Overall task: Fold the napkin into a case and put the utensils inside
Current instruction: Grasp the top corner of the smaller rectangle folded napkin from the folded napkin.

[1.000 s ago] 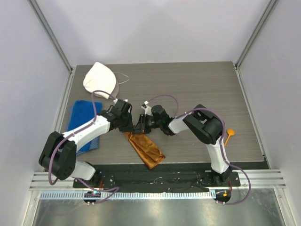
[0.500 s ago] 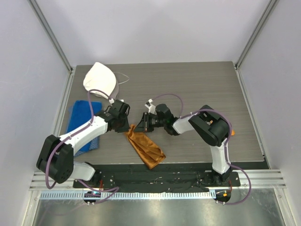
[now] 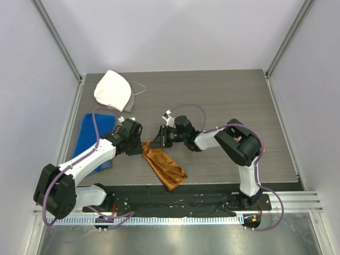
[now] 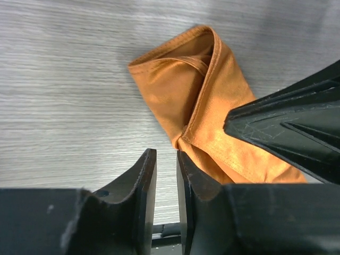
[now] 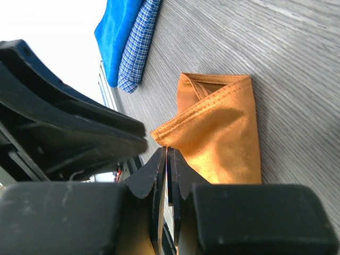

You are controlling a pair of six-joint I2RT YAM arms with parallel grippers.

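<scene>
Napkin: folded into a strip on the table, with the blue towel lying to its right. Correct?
No: the blue towel lies left of the napkin, as the top view shows. The napkin is indeed a folded strip on the table.

blue towel [image 3: 87, 139], white cloth cap [image 3: 112, 90]

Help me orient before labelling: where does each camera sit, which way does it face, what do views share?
Top external: fixed above, behind the arm bases, looking down on the grey wood-grain table; both arms, left gripper, right gripper show.
Left wrist: on that wrist, facing down past its black fingers at the rust-orange fabric napkin.
Right wrist: on that wrist, facing low along the table; fingers closed at the napkin's corner, blue cloth towel beyond.
Shared: all show the napkin.
</scene>
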